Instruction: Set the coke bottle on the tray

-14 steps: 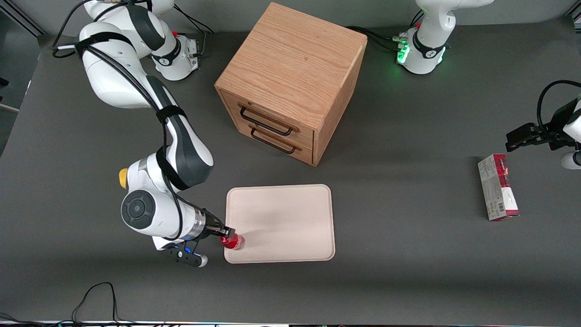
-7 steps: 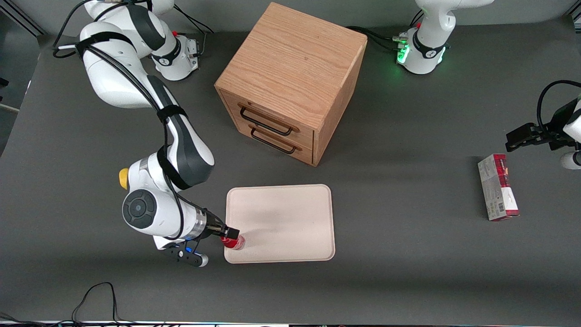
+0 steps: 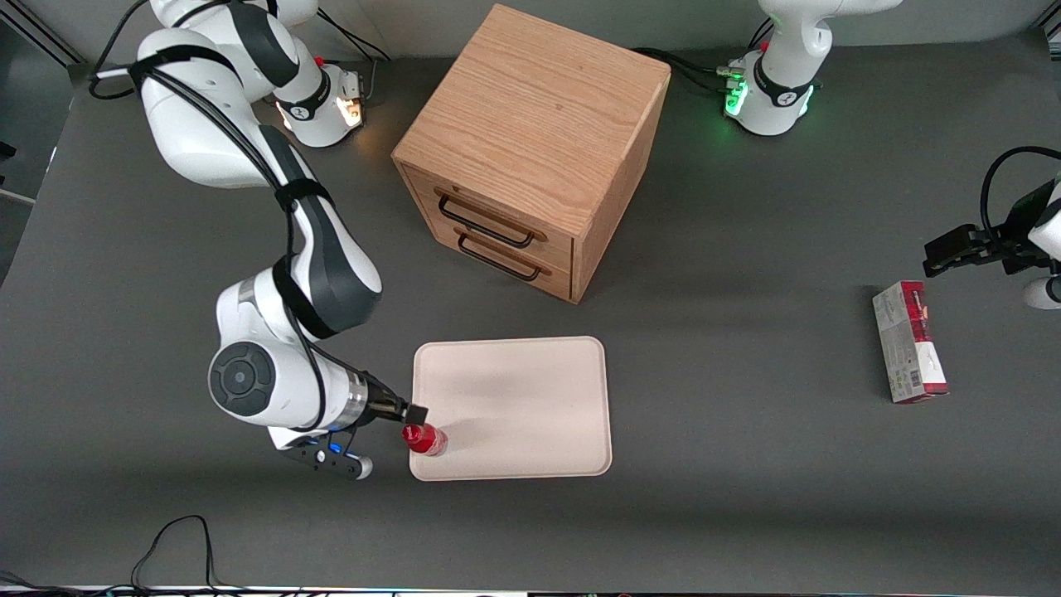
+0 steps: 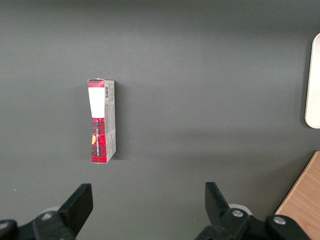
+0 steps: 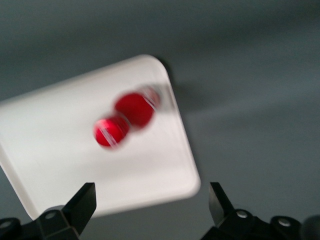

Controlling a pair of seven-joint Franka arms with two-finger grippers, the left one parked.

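On the tray (image 3: 530, 398), at the corner nearest the working arm, coke bottle (image 3: 425, 439) standing upright, nothing else on it, gripper (image 3: 412, 412) just above, jaws wide and empty

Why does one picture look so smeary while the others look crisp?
Right wrist view: motion blur softens the coke bottle's red cap and label on the tray, beneath the open gripper. Front view: sharp, evenly lit, with soft shadows beside the wooden cabinet. Left wrist view: sharp; the carton casts a faint shadow.
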